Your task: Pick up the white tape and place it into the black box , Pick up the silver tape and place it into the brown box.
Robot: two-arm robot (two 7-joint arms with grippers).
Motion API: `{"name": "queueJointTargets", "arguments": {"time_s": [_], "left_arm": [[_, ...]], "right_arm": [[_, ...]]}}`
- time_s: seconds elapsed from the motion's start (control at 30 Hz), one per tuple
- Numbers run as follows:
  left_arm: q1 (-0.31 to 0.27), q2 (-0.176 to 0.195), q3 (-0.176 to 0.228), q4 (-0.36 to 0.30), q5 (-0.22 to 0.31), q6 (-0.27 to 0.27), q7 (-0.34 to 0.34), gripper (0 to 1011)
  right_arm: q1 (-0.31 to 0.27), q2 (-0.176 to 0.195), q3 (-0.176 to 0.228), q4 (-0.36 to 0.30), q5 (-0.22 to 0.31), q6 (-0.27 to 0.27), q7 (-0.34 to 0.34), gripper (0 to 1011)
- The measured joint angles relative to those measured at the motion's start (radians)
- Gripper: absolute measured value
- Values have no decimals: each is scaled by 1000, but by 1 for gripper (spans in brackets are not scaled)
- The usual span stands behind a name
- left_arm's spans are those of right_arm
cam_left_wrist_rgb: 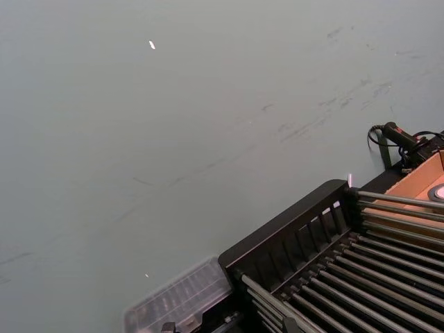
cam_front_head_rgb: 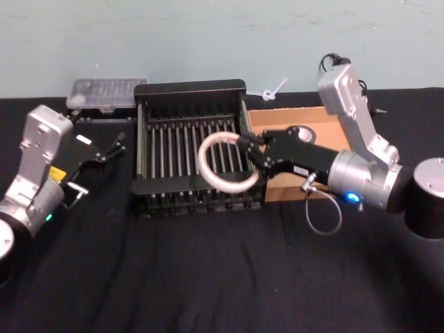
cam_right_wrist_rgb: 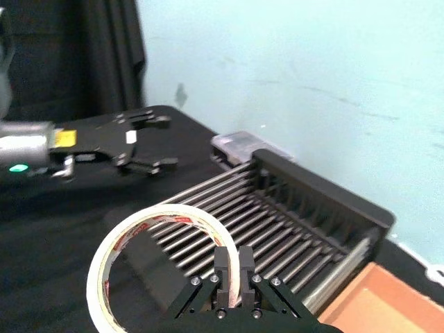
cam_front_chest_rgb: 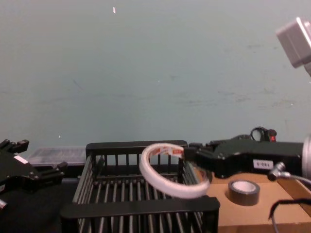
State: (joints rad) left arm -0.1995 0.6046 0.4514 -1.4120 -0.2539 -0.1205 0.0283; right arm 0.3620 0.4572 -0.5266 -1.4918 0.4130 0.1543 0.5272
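we see a clear plastic case (cam_front_head_rgb: 105,94) by the pale wall (cam_front_head_rgb: 208,41), and a white cable tie (cam_front_head_rgb: 272,90) on black cloth (cam_front_head_rgb: 208,277).

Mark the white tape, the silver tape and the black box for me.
white tape (cam_front_head_rgb: 208,148): head view, left band.
silver tape (cam_front_chest_rgb: 244,191): chest view, outer side wall.
black box (cam_front_head_rgb: 189,89): head view, far rim.
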Motion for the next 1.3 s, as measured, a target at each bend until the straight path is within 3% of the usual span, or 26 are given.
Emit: {"name": "queueJointTargets", "arguments": {"time_s": [0.37, 1.0, 1.3], "left_arm": [[0, 0, 0, 0, 0, 0, 0, 1001], [0, 0, 0, 0, 0, 0, 0, 1001], [0, 0, 0, 0, 0, 0, 0, 1001]], "right_arm": [[80, -83, 11, 102, -21, 24, -75, 96], [238, -275, 3, 401, -111, 61, -162, 96], [268, -316, -1, 483, -145, 66, -172, 96]]}}
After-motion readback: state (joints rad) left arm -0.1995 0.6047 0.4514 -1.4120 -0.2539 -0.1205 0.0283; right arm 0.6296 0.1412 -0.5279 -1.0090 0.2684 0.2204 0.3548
